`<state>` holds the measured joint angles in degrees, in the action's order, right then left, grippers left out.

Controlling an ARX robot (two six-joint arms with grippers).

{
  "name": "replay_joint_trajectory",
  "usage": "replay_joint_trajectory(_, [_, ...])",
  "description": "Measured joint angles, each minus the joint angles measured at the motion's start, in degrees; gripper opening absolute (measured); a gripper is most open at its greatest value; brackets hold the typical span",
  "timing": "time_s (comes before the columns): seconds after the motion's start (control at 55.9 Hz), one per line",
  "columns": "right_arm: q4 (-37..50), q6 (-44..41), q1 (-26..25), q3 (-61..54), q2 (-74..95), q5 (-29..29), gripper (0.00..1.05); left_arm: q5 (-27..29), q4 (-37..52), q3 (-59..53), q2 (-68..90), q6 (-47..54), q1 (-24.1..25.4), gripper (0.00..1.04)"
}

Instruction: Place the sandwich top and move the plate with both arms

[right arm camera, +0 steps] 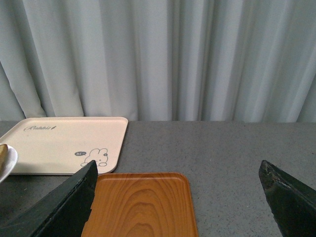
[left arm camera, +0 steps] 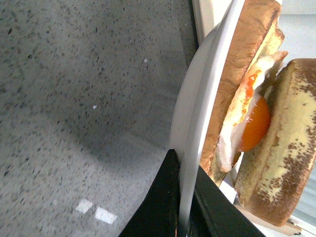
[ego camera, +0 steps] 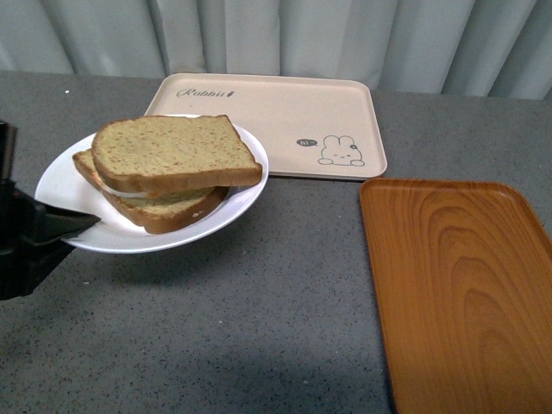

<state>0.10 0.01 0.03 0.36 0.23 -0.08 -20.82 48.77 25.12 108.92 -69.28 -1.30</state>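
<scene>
1. At the near-left rim of the plate (ego camera: 121, 235), your left claw (ego camera: 73, 235) is clamped on the edge, one finger above and one below.
2. The plate appears raised off the grey worktop (ego camera: 259, 328), with a shadow under it.
3. On the plate, the sandwich top (ego camera: 172, 151) rests over a fried egg (left arm camera: 256, 121) and a lower slice. That step looks done, and the plate move is in hand.
4. To the right of the plate lies an orange tray (ego camera: 457, 285). Your right claw (right arm camera: 177, 168) hangs near it, fingers wide apart and empty.
5. Beyond the plate sits a beige rabbit tray (ego camera: 285, 112).
6. Next, you likely need the left claw to carry the plate onto the rabbit tray, keeping the plate level.
</scene>
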Motion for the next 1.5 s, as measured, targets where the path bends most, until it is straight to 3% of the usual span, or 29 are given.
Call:
replay_joint_trajectory(0.662, [0.00, 0.02, 0.00, 0.00, 0.00, -0.02, 0.96, 13.60, -31.34, 48.65, 22.62, -1.07, -9.53, 0.04])
replay_joint_trajectory(0.877, [0.00, 0.00, 0.00, 0.00, 0.00, -0.02, 0.96, 16.81, -42.42, 59.17, 25.44, -0.79, -10.34, 0.04])
replay_joint_trajectory(1.056, [0.00, 0.00, 0.00, 0.00, 0.00, -0.02, 0.96, 18.71, -45.00, 57.64, 24.85, 1.33, -9.81, 0.31])
replay_joint_trajectory(1.217, [0.00, 0.02, 0.00, 0.00, 0.00, -0.02, 0.96, 18.78, -41.57, 46.80, 17.14, 4.11, -7.19, 0.65])
replay_joint_trajectory(1.395, [0.00, 0.00, 0.00, 0.00, 0.00, -0.02, 0.96, 27.19, -43.23, 34.32, 3.10, 10.88, -3.61, 0.94])
replay_joint_trajectory(1.449, [0.00, 0.00, 0.00, 0.00, 0.00, 0.00, 0.96, 28.46, -42.56, 30.47, -0.46, 13.75, -2.60, 1.00])
replay_joint_trajectory(1.503, [0.00, 0.02, 0.00, 0.00, 0.00, 0.00, 0.96, 30.10, -40.46, 23.50, -6.38, 18.80, -1.03, 0.98])
